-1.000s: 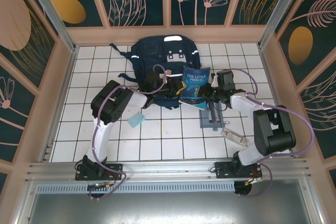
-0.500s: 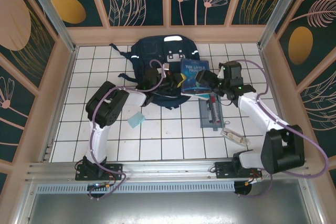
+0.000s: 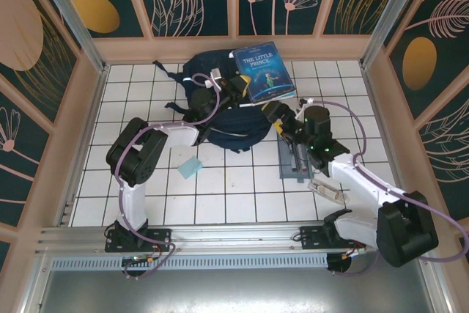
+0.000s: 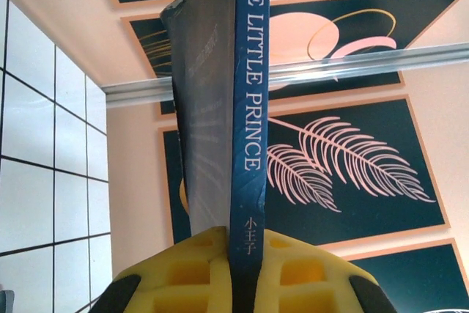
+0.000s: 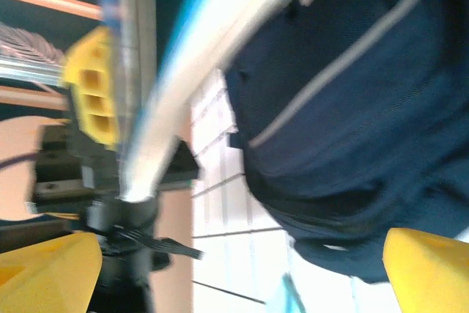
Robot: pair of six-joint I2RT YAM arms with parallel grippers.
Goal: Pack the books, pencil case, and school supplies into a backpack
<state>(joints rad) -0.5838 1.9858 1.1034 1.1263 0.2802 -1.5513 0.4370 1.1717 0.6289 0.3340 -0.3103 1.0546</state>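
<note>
Navy backpack (image 3: 236,128) lies just below our left gripper (image 3: 234,87), which pinches the book (image 3: 262,72) at its near end, spine running away, while our right gripper (image 3: 281,121) stands wide open beside the backpack's right flank.

You've got matt navy woven cloth on the backpack (image 3: 238,128) at 12 o'clk, w/ shinier pale reflective stripes. The book (image 3: 264,72) has a glossy printed paper cover, and its spine looks smooth in the left wrist view. Left gripper (image 4: 244,258) pads are matt yellow plas. w/ moulded pockets; right gripper (image 5: 236,269) has the same yellow plas. The pencil case (image 3: 295,163) at 4 o'clk looks matt; cloth or plas., can't tell. The table (image 3: 220,199) is smooth white tile w/ dark grout. The rail (image 3: 234,234) at 6 o'clk is brushed alu. The arm shells are smooth black and white plas.
</note>
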